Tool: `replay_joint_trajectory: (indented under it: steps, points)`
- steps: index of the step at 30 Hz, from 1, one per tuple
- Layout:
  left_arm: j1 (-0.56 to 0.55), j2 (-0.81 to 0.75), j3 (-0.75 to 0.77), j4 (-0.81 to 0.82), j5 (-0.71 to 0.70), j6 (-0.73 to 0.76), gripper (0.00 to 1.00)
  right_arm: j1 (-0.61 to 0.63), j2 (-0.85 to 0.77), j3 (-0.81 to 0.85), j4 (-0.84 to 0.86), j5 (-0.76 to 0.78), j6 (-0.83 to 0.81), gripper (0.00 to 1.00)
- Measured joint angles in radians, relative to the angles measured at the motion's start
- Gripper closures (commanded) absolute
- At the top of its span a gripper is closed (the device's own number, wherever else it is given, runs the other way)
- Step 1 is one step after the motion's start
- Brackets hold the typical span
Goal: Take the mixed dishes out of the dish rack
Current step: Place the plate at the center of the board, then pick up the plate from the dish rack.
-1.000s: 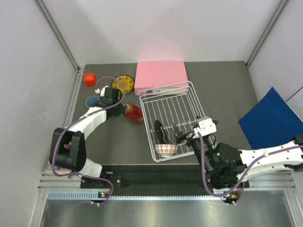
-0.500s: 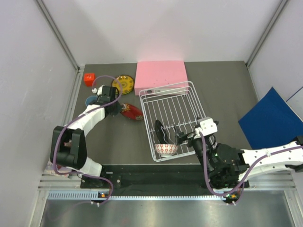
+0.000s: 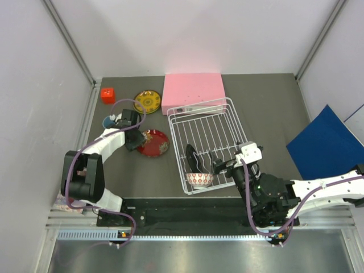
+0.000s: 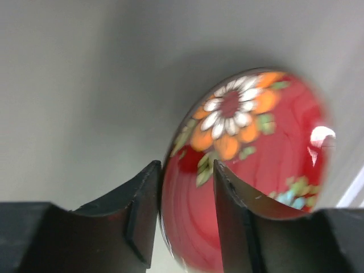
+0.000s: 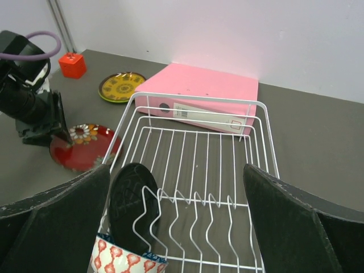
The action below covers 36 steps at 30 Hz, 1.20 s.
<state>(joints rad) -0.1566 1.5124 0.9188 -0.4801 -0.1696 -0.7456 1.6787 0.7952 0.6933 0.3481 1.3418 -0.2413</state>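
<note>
Though cup (image 3: 109, 121), yellow plate (image 3: 147, 101) and red plate (image 3: 153, 143) are unloaded, dark plate (image 3: 193, 156) and bowl (image 3: 199, 180) sit racked; left jaws straddle red plate, hold unclear; right jaws apart.

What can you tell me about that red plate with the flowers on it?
The red plate is round, glossy and dark-rimmed, painted with a white-and-orange daisy, green leaves and a smaller bluish sprig. It lies face up on the dark table, left of the white rack. The left tool straddles its edge, fingers apart; whether they touch it is unclear.
</note>
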Motion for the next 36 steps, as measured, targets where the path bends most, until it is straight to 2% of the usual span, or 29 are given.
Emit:
replay_joint_trajectory:
  steps: [7, 14, 20, 25, 32, 36]
  points:
    - [0.001, 0.005, -0.013, -0.089, -0.006, 0.026, 0.27, 0.000, -0.003, 0.000, -0.005, 0.000, 0.009, 0.00]
    - [0.001, -0.017, 0.016, -0.193, -0.002, 0.037, 0.24, 0.000, 0.002, 0.000, -0.005, 0.000, 0.013, 0.00]
    - [-0.003, -0.157, 0.044, -0.252, 0.024, 0.038, 0.21, -0.002, 0.030, 0.000, -0.005, -0.003, 0.018, 0.00]
    - [-0.029, -0.249, 0.145, -0.289, 0.032, 0.037, 0.19, -0.016, 0.070, 0.001, -0.018, -0.030, 0.020, 0.00]
    - [-0.116, -0.399, 0.178, -0.257, 0.062, 0.019, 0.20, -0.141, 0.211, 0.087, -0.151, -0.176, 0.119, 0.00]
    - [-0.165, -0.444, 0.168, -0.230, 0.057, 0.019, 0.20, -0.210, 0.354, 0.175, -0.245, -0.298, 0.160, 0.02]
